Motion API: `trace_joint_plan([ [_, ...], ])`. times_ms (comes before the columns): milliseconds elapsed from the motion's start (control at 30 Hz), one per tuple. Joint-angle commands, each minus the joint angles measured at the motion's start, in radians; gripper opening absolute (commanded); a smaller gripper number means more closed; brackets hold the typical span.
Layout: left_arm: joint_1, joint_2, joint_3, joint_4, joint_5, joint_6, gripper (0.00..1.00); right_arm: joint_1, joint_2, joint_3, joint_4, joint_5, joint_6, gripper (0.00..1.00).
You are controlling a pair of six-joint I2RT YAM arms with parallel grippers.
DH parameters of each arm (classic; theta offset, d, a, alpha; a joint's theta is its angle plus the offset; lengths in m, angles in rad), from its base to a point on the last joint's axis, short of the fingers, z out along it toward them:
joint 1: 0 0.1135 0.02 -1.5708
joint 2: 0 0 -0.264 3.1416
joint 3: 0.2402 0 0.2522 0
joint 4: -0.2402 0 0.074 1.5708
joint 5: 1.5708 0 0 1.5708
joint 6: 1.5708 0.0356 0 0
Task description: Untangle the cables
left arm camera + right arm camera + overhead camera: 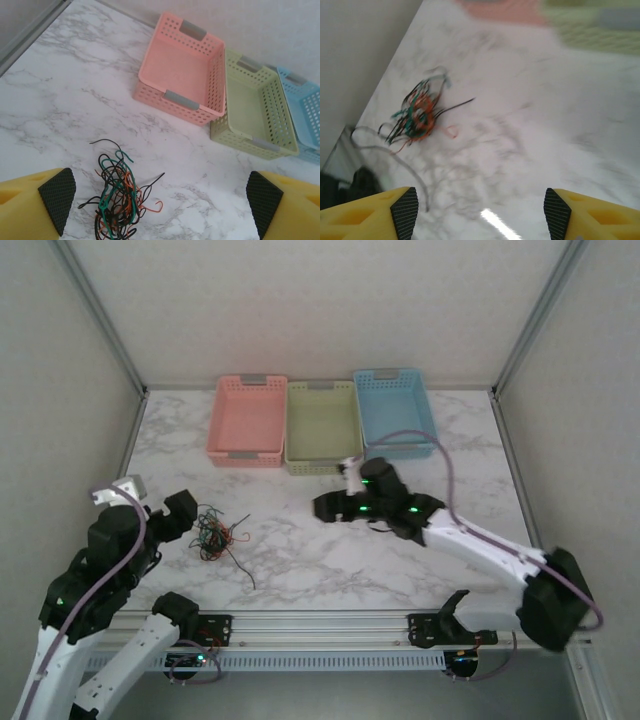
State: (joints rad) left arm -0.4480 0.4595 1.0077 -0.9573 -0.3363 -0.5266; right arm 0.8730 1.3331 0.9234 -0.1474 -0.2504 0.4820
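Observation:
The cables lie as one small tangle of red, green and black wires on the marble table, left of centre. My left gripper hangs just left of the tangle, open and holding nothing. In the left wrist view the cables sit low between the yellow fingers, nearer the left pad, and the left gripper stands wide open. My right gripper hovers over mid-table, to the right of the tangle, open and empty. The blurred right wrist view has the cables far ahead and to the left of the right gripper.
Three baskets stand in a row at the back: pink, green, blue. One black strand trails from the tangle toward the near edge. A side wall runs along the table's left edge.

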Motion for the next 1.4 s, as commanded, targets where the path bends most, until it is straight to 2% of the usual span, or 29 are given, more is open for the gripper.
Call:
trace_joint_plan([
  [0,-0.006,-0.003,0.006,-0.044,-0.052,-0.013,0.93,0.145,0.172,0.229,-0.081,-0.015,-0.158,0.69],
  [133,-0.008,-0.015,0.011,-0.062,-0.039,0.004,0.93,0.243,0.398,0.467,-0.171,-0.044,-0.297,0.67],
  [433,-0.006,-0.145,-0.031,-0.030,-0.083,0.002,0.94,0.270,0.694,0.775,-0.276,-0.202,-0.422,0.67],
  [800,-0.006,-0.180,-0.038,-0.028,-0.098,-0.003,0.97,0.280,0.864,0.976,-0.388,-0.302,-0.465,0.65],
  [1033,-0.006,-0.195,-0.038,-0.033,-0.113,-0.009,0.97,0.311,0.927,1.032,-0.406,-0.301,-0.471,0.62],
  [1233,-0.006,-0.186,-0.041,-0.028,-0.098,-0.001,0.97,0.330,0.936,1.032,-0.393,-0.221,-0.465,0.43],
  [1367,-0.006,-0.169,-0.039,-0.028,-0.087,0.004,0.97,0.330,0.888,0.989,-0.357,-0.173,-0.467,0.19],
])
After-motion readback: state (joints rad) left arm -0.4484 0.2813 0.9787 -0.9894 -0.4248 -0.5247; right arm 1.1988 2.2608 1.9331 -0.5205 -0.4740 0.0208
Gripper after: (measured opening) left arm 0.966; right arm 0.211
